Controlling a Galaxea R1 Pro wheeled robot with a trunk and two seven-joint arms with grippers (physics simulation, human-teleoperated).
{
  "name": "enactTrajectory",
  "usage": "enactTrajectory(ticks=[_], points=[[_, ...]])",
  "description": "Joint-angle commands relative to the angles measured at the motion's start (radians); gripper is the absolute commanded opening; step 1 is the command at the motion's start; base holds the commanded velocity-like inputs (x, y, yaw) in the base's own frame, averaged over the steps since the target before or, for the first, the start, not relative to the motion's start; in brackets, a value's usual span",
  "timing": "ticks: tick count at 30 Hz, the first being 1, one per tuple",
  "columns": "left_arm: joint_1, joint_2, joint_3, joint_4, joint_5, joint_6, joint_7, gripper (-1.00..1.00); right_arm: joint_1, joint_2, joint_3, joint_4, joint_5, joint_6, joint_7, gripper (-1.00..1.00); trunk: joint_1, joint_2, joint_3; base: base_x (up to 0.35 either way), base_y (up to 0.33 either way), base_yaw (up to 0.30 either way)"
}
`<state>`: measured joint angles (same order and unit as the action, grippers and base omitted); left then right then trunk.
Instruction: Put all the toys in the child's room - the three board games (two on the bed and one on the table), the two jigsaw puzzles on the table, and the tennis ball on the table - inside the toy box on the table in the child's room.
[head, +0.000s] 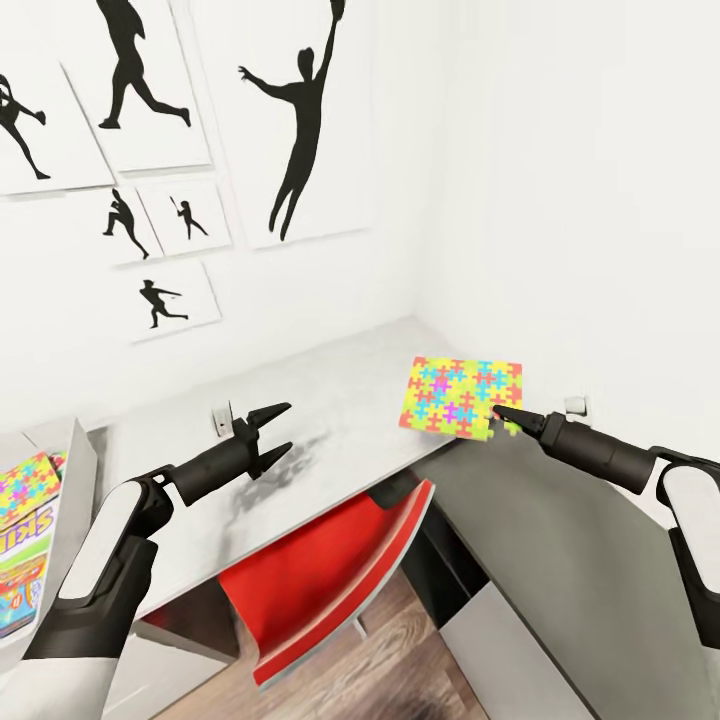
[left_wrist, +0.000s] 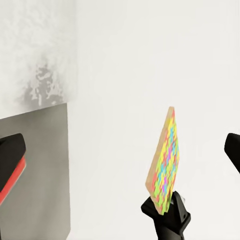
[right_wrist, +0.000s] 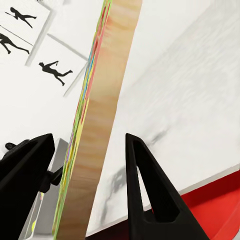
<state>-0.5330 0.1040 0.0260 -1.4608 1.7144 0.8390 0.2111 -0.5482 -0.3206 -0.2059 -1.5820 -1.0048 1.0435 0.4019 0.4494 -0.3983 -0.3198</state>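
My right gripper (head: 505, 418) is shut on the edge of a jigsaw puzzle (head: 462, 397), a thin board of yellow, pink, blue and green pieces. It holds the board tilted over the right end of the table (head: 330, 400). In the right wrist view the board's wooden edge (right_wrist: 100, 125) runs between the two black fingers (right_wrist: 150, 185). My left gripper (head: 288, 427) hangs open over the table's middle with nothing in it. The left wrist view looks across at the held puzzle (left_wrist: 165, 165). The toy box (head: 80, 470) at the far left holds another puzzle (head: 25, 488), a SKIP-BO box (head: 30, 525) and a blue printed box (head: 20, 595). The tennis ball and the bed are out of view.
A red chair (head: 330, 570) is tucked under the table's front edge. A lower dark grey cabinet (head: 560, 560) runs along the right wall below my right arm. Black silhouette pictures (head: 300, 120) hang on the white wall behind the table. Wood-plank floor (head: 400, 660) shows below.
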Motion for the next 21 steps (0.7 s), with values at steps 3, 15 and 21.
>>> enactTrajectory(ticks=[3,15,21], points=[[-0.001,0.0,0.001,-0.001,0.01,0.003,0.01,1.0,-0.001,0.0,-0.001,0.0,0.01,0.004,0.011,-1.0,0.001,-0.002,0.003,0.0,0.0,0.0],[-0.007,0.001,0.015,-0.053,0.012,0.001,0.012,1.0,-0.001,0.0,-0.001,0.0,0.009,0.004,0.011,-1.0,0.001,-0.002,0.023,0.0,0.0,0.0],[-0.003,0.001,0.041,-0.116,0.012,0.0,0.017,1.0,-0.001,0.0,-0.001,0.0,0.009,0.004,0.011,-1.0,0.001,-0.002,0.033,0.0,0.0,0.0]])
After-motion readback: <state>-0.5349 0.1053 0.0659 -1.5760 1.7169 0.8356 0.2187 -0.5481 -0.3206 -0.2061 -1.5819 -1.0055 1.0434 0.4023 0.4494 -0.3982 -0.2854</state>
